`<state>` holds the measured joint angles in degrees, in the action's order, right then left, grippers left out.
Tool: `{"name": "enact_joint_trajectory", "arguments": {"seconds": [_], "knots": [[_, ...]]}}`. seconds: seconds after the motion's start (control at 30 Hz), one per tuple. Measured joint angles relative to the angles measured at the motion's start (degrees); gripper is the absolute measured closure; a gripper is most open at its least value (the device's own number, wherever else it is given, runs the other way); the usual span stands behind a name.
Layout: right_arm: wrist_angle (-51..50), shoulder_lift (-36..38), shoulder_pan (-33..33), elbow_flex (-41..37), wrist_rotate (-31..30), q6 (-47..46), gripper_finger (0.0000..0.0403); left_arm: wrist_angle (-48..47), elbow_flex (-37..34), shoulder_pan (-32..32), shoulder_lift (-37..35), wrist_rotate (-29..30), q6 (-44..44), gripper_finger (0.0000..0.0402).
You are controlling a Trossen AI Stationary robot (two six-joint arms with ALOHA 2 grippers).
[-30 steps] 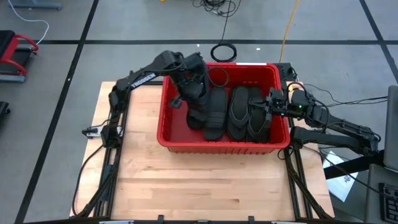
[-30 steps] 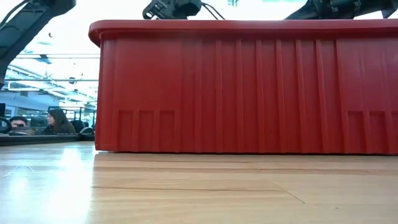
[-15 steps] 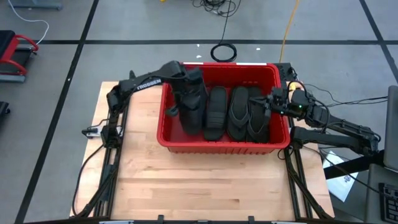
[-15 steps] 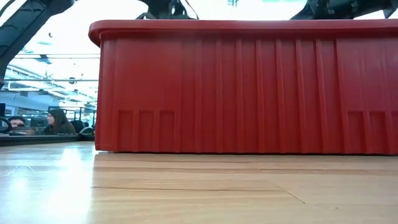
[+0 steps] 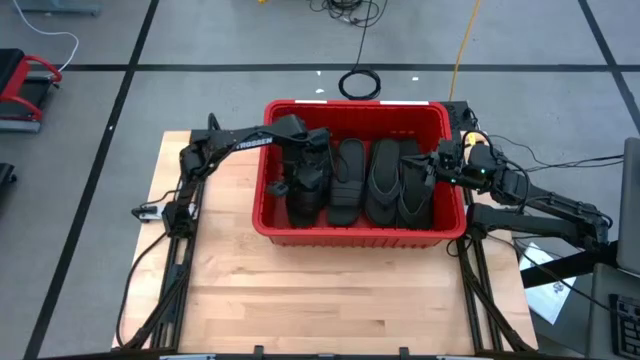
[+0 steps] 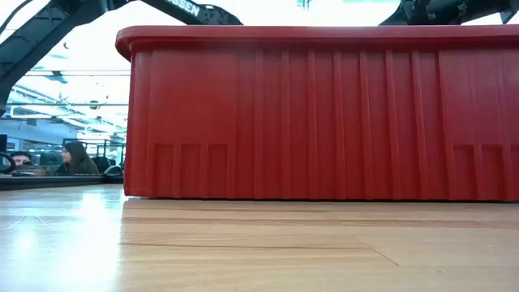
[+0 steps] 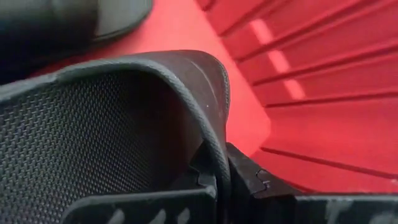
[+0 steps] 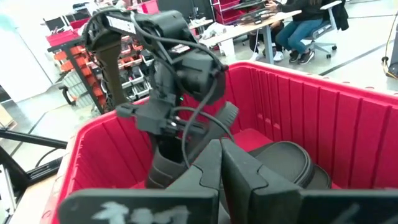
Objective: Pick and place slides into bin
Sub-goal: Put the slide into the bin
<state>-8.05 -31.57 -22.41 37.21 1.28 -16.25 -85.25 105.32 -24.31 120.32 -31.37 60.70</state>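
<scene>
The left gripper reaches down into the bin at its nine o'clock end, fingers clamped on the edge of a slide (textured sole toward the wrist camera). More slides lie side by side toward three o'clock. The right gripper waits at the bin's three o'clock rim, fingers pressed together, holding nothing.

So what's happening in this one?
The left pincer is down inside the red bin, closed on a black slide at the bin's left side. More slides already lie side by side in the bin. The right pincer waits, closed and empty, at the bin's right rim. The table in front shows no slides.
</scene>
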Motion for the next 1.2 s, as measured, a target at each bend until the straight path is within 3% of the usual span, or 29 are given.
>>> {"name": "enact_joint_trajectory", "arguments": {"seconds": [0.33,0.6,0.9,1.03,1.2], "knots": [[-0.6,0.0,0.0,0.0,0.3,-0.2,0.0399,0.7,1.0,-1.7,4.6,-3.7,-5.3,0.0401],[-1.3,0.0,0.0,0.0,0.4,0.7,0.0399,0.6,7.6,-2.4,7.3,-9.1,-10.6,0.0401],[-1.3,0.0,0.0,0.0,0.5,0.9,0.0399,1.7,9.7,-3.1,11.6,-10.6,-9.8,0.0401],[-1.3,0.0,0.0,0.0,0.5,0.6,0.0399,2.4,9.7,-3.0,12.2,-9.5,-9.4,0.0401],[-1.3,0.0,0.0,0.0,0.4,0.5,0.0399,6.3,10.0,-2.5,12.0,-3.8,-11.0,0.0389]]}}
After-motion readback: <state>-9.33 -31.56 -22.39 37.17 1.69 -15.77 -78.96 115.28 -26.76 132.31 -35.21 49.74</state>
